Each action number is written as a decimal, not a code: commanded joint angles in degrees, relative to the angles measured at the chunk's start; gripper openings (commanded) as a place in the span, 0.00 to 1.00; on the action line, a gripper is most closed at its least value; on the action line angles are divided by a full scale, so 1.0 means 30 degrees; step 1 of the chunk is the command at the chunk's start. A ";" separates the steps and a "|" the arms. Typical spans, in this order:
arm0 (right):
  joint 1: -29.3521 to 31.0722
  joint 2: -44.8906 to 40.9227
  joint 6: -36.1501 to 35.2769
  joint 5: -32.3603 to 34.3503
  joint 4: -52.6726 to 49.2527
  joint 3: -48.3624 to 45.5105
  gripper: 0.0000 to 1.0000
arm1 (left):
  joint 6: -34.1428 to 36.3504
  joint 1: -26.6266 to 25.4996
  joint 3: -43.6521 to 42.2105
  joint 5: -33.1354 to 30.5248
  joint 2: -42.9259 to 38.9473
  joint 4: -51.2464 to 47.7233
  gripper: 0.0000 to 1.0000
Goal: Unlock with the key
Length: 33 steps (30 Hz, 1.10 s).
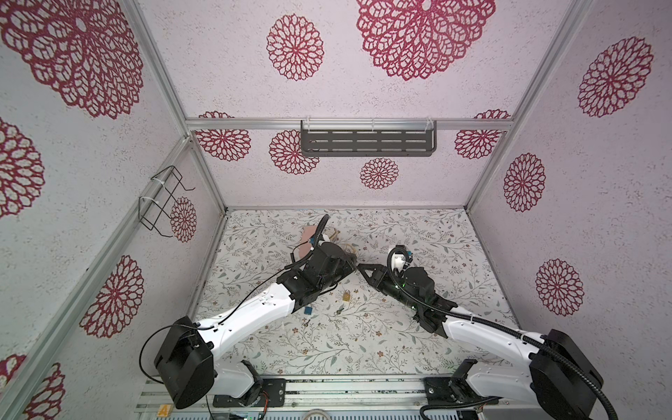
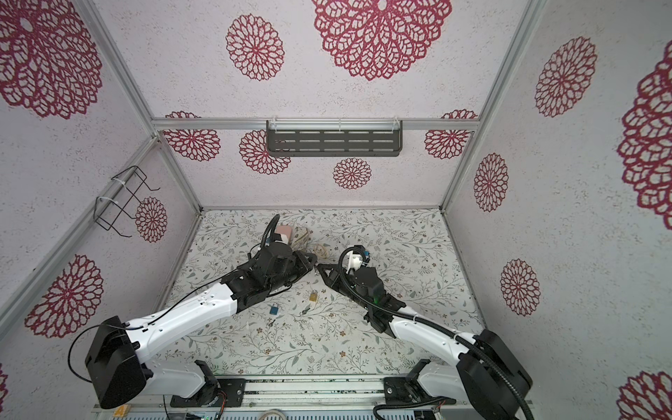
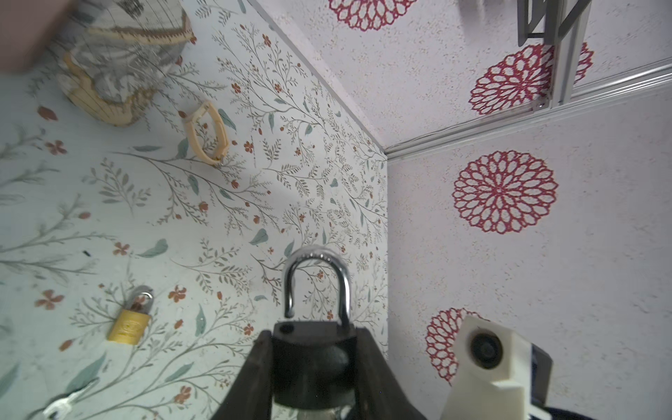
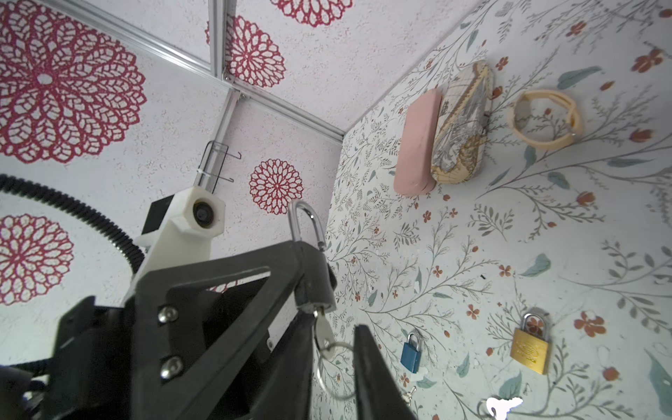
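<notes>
My left gripper (image 3: pixel 313 331) is shut on the body of a black padlock (image 3: pixel 312 349), held above the table. Its silver shackle (image 3: pixel 316 283) has sprung up, with one leg out of its hole. In the right wrist view, a silver key (image 4: pixel 322 327) sits in the keyhole under the padlock (image 4: pixel 314 287), and its key ring (image 4: pixel 334 371) hangs loose. My right gripper (image 4: pixel 332 321) is open around the key, with a gap on one side. In both top views the two grippers meet tip to tip at mid-table, left gripper (image 1: pixel 353 260) and right gripper (image 1: pixel 362 268).
A brass padlock (image 1: pixel 346 296), a blue padlock (image 2: pixel 274 309) and loose keys (image 2: pixel 305 310) lie on the floral table below the arms. A pink case (image 4: pixel 418 142), a patterned pouch (image 4: pixel 462 123) and a beige band (image 4: pixel 545 118) lie toward the back wall.
</notes>
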 commanded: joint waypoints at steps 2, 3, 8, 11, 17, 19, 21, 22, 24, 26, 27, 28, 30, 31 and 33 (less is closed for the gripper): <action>-0.0094 -0.1280 -0.3510 0.1612 -0.3732 0.1340 0.45 | 0.5055 0.0511 -0.0077 -0.1190 -0.0824 -0.0156 0.00; -0.0096 -0.1643 -0.4229 0.2012 -0.5253 0.1765 0.47 | 0.6531 0.0504 -0.0499 -0.1517 -0.1082 0.0185 0.00; -0.0153 -0.2446 -0.7057 0.1787 -0.9284 0.3351 0.68 | 1.3510 0.0537 -0.4167 -0.0666 -0.2530 0.5261 0.00; -0.0205 -0.1399 -0.8640 0.1368 -1.2945 0.5782 0.73 | 1.6833 0.0545 -0.6383 0.1098 -0.3036 0.8997 0.00; -0.0226 0.0581 -1.0336 0.0587 -1.5806 0.9125 0.79 | 1.9825 0.0488 -0.8594 0.2719 -0.3166 1.3104 0.00; -0.0219 0.1538 -1.0970 0.0964 -1.7331 1.0628 0.80 | 2.0353 0.0386 -0.8475 0.2868 -0.3028 1.2855 0.00; -0.0212 0.2299 -1.1309 0.0987 -1.8004 1.1669 0.81 | 2.0539 0.0353 -0.8430 0.2776 -0.2906 1.2874 0.00; -0.0212 0.2597 -1.1428 0.0836 -1.8123 1.1957 0.81 | 2.0589 0.0324 -0.8438 0.2782 -0.2917 1.2909 0.00; -0.0212 0.3331 -1.1579 0.0917 -1.8640 1.2684 0.81 | 2.0714 0.0283 -0.8488 0.2917 -0.2874 1.3034 0.00; -0.0212 0.3950 -1.1656 0.1278 -1.9180 1.3387 0.82 | 2.0845 0.0259 -0.8489 0.3012 -0.2817 1.3045 0.00; -0.0212 0.4238 -1.1684 0.1343 -1.9432 1.3781 0.82 | 2.0928 0.0229 -0.8445 0.3037 -0.2786 1.3057 0.00; -0.0212 0.4509 -1.1766 0.1402 -1.9663 1.4138 0.81 | 2.0995 0.0211 -0.8416 0.3084 -0.2756 1.2992 0.00; -0.0212 0.4856 -1.1923 0.1703 -1.9990 1.4563 0.82 | 2.1040 0.0168 -0.8357 0.3066 -0.2756 1.2896 0.00; -0.0212 0.5051 -1.1991 0.1933 -2.0101 1.4756 0.82 | 2.1095 0.0168 -0.8372 0.3126 -0.2756 1.2907 0.00; -0.0212 0.5448 -1.2203 0.2168 -2.0507 1.5283 0.82 | 2.1171 0.0159 -0.8401 0.3076 -0.2705 1.2908 0.00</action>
